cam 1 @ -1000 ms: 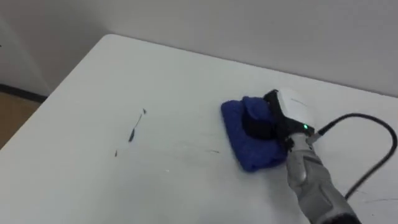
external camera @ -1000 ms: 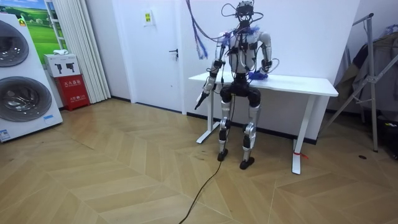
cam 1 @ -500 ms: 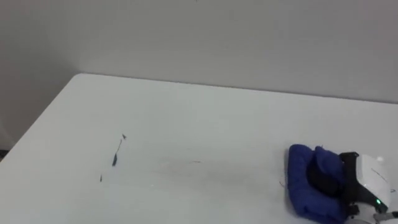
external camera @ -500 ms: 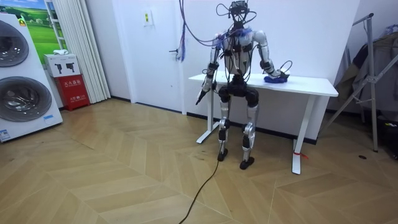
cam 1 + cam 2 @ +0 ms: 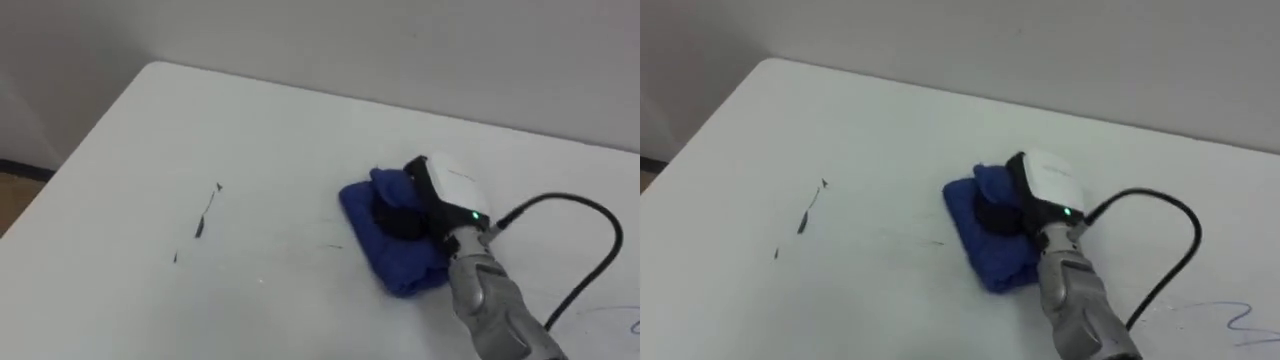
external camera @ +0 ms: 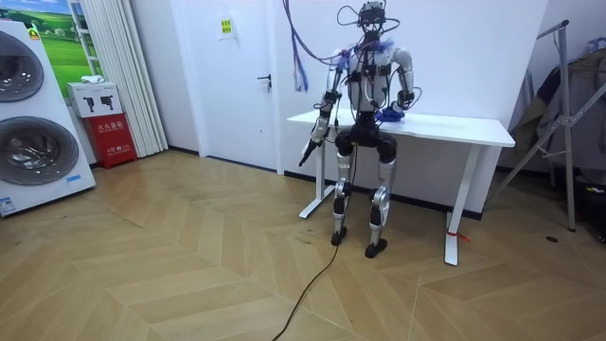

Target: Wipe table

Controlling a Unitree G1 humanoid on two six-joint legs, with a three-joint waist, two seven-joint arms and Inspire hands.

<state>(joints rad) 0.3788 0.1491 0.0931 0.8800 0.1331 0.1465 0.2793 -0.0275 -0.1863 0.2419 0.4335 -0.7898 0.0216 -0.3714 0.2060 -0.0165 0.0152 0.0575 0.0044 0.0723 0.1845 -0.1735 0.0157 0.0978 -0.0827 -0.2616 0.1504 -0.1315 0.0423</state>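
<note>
The robot stood at a white table (image 5: 250, 130) against a pale wall, its back to the room camera. Its right hand (image 5: 432, 196) lay on a blue cloth (image 5: 388, 256) right of the tabletop's middle, dark fingers (image 5: 397, 216) curled down into the bunched fabric and gripping it. A few dark marks (image 5: 205, 215) showed on the bare surface well to the cloth's left, and a faint blue scribble (image 5: 1238, 318) to the cloth's right. The left arm hung at the robot's side, clear of the table, its left hand (image 6: 306, 152) too small in the room view to tell how its fingers were set.
</note>
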